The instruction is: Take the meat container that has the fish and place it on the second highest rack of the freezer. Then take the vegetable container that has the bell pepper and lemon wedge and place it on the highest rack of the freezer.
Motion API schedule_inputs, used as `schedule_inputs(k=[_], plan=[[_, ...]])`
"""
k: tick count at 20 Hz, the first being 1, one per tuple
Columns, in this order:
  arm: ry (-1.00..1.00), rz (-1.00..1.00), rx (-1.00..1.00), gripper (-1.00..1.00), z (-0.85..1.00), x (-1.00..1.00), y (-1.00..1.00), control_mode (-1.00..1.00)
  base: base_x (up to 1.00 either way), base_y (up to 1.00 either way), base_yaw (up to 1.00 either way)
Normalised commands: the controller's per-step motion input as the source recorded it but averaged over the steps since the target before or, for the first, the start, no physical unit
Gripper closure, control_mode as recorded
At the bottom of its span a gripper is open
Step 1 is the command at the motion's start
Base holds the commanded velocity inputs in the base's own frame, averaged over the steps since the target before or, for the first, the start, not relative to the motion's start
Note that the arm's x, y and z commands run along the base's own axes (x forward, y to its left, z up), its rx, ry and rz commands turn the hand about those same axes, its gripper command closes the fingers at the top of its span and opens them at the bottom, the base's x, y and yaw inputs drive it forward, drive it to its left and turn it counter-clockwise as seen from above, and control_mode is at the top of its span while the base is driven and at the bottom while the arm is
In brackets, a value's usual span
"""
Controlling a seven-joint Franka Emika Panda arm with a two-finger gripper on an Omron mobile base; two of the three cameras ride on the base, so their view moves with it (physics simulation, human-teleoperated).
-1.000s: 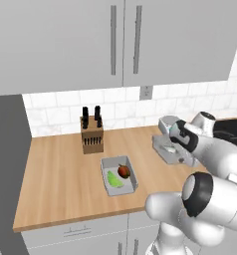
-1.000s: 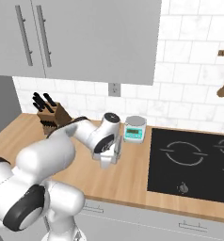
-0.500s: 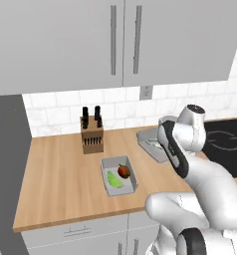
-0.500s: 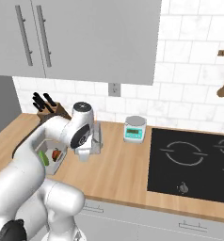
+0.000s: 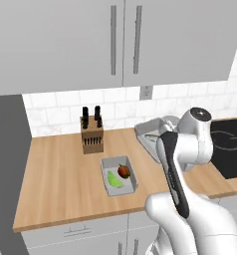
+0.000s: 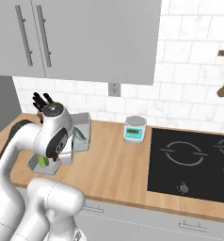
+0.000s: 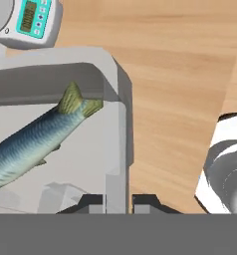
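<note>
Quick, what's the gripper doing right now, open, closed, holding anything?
Gripper: closed on the side wall of the fish container, with the fish inside.

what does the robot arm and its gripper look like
The arm is glossy white, built of rounded tubular links, with a dark stripe along one link and dark grey bands at the joints. Round dark grey caps close the joint ends. The gripper has two small dark fingertips. No cables show.

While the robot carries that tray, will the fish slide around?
Probably a little. The fish lies loose on the smooth floor of its tray, gripped by one wall only, so tilting could slide it. The raised walls should likely keep it in.
</note>
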Motion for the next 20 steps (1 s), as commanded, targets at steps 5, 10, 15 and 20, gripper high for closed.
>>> schedule_inputs(k=[5, 10, 15, 20], plan=[[-0.07, -0.09, 0.0, 1.0, 0.43, -0.48, 0.0, -1.0, 0.0, 0.0, 0.0], [0.0, -0.05, 0.0, 1.0, 0.2, -0.24, 0.0, -1.0, 0.0, 0.0, 0.0], [0.0, -0.04, 0.0, 1.0, 0.0, -0.42, 0.0, -1.0, 0.0, 0.0, 0.0], [-0.02, -0.05, 0.0, 1.0, 0.0, -0.58, 0.0, 1.0, -0.31, 0.0, -0.03]])
